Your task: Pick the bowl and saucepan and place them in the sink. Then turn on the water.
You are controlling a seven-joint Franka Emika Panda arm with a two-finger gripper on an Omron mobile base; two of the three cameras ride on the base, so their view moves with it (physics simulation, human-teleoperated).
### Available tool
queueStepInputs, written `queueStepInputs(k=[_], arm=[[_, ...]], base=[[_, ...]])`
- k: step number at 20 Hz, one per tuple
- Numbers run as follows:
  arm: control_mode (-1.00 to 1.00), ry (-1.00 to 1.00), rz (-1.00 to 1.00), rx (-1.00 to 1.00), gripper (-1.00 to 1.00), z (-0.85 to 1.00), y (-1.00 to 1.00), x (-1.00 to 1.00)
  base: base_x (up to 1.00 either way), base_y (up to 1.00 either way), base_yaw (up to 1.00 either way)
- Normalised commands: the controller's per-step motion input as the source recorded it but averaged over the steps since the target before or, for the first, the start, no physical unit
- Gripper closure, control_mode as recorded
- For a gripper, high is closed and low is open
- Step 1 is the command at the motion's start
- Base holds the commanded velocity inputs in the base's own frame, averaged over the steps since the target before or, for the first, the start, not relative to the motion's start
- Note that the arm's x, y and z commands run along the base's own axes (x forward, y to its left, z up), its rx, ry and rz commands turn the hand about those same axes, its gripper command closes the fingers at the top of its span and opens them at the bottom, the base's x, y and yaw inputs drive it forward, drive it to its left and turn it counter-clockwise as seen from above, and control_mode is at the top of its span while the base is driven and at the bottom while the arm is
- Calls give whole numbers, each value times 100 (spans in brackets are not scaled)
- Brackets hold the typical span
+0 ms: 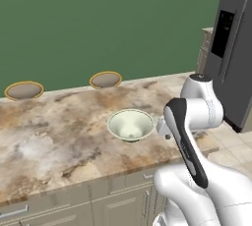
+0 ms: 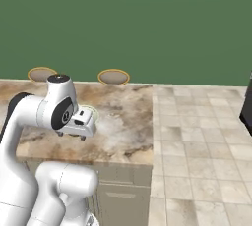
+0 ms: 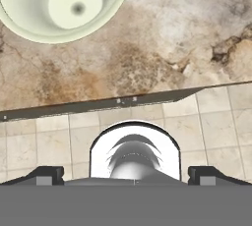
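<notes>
The bowl (image 1: 130, 125) sat upright on the marble counter (image 1: 59, 131), near its front edge and left of the arm's elbow, with nothing in it. The gripper (image 3: 126, 173) hung above that edge, apart from the bowl, its fingers (image 3: 47, 173) spread wide and empty.

The step in hand looked like the reach for the bowl, the first of the two pieces meant for the sink. To do it well, the hand would probably need to travel forward and left until one finger stood inside the rim and the other outside, then descend and pinch the wall. The glossy, sloping side might slip, so a grip low over the rim seemed safer than one at the very lip.

The hand view looked straight down into the bowl (image 3: 61, 4) and showed the counter edge (image 3: 123, 103) with tiled floor under the fingers, which placed the hand short of its target. The left base view gave the bowl's place on the slab and two brown discs (image 1: 106, 79) well behind it by the green wall. In the right base view the hand (image 2: 78, 122) covered most of the bowl, leaving a sliver of rim (image 2: 93, 111).
</notes>
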Motion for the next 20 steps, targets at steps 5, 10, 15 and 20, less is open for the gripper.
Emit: queueStepInputs(k=[5,10,15,20], arm=[[100,0,0,0,-100,0,0,0],[100,0,0,0,-100,0,0,0],[100,0,0,0,-100,0,0,0],[100,0,0,0,-100,0,0,0]], base=[[19,-42,0],[42,-7,8],[44,-4,11],[25,-2,9]])
